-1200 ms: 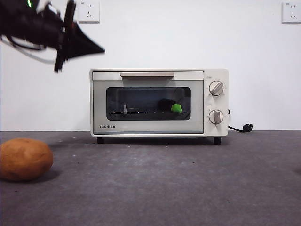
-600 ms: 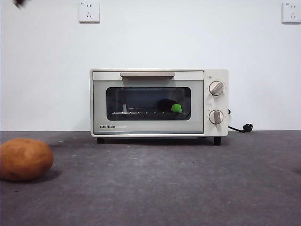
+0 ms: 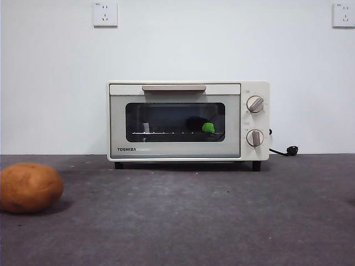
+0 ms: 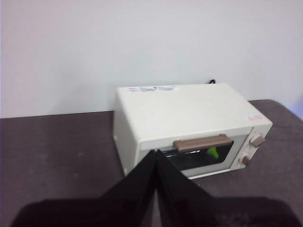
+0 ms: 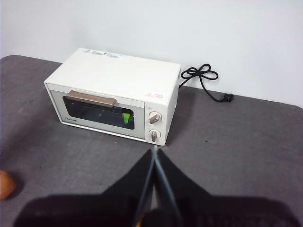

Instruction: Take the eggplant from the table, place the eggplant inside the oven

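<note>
The cream-white oven (image 3: 187,121) stands at the back of the table (image 3: 194,221) with its door shut. Behind the dark glass the eggplant (image 3: 201,125) lies on the wire rack, right of centre, its green stem cap showing; the cap also shows as eggplant (image 5: 126,117) and eggplant (image 4: 212,152) in the wrist views. My left gripper (image 4: 155,153) is shut and empty, held high above the table, left of the oven (image 4: 189,125). My right gripper (image 5: 155,151) is shut and empty, raised in front of the oven (image 5: 113,94). Neither arm appears in the front view.
An orange-brown potato (image 3: 30,187) rests on the table at the front left; its edge shows as potato (image 5: 4,183). The oven's black power cord (image 5: 204,78) lies behind it on the right. Two wall sockets (image 3: 105,13) sit high on the white wall.
The dark arm that hung at the top left of the front view a second ago has withdrawn upward and out of view. The oven, eggplant and potato have not moved.
</note>
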`<state>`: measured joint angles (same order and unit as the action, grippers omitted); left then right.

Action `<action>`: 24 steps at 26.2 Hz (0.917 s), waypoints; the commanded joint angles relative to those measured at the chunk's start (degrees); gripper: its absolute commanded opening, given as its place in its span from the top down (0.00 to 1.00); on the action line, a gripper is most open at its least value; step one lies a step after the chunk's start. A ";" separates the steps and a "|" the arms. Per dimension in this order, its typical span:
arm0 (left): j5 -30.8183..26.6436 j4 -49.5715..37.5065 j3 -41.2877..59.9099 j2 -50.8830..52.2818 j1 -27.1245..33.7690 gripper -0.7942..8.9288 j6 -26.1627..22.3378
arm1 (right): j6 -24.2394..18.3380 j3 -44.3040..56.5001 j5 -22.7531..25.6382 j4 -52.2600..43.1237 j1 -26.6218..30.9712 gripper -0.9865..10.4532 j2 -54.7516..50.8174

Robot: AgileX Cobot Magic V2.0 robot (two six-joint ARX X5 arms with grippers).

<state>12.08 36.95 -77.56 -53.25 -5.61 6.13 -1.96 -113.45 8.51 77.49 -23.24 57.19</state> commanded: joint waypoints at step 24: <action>-0.17 7.04 0.22 7.65 -0.24 0.92 -2.08 | 0.37 0.09 -0.11 1.31 -0.04 0.91 0.96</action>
<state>11.57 44.66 -77.56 -45.89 -5.69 4.91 -1.96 -113.45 8.54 77.49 -23.24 57.87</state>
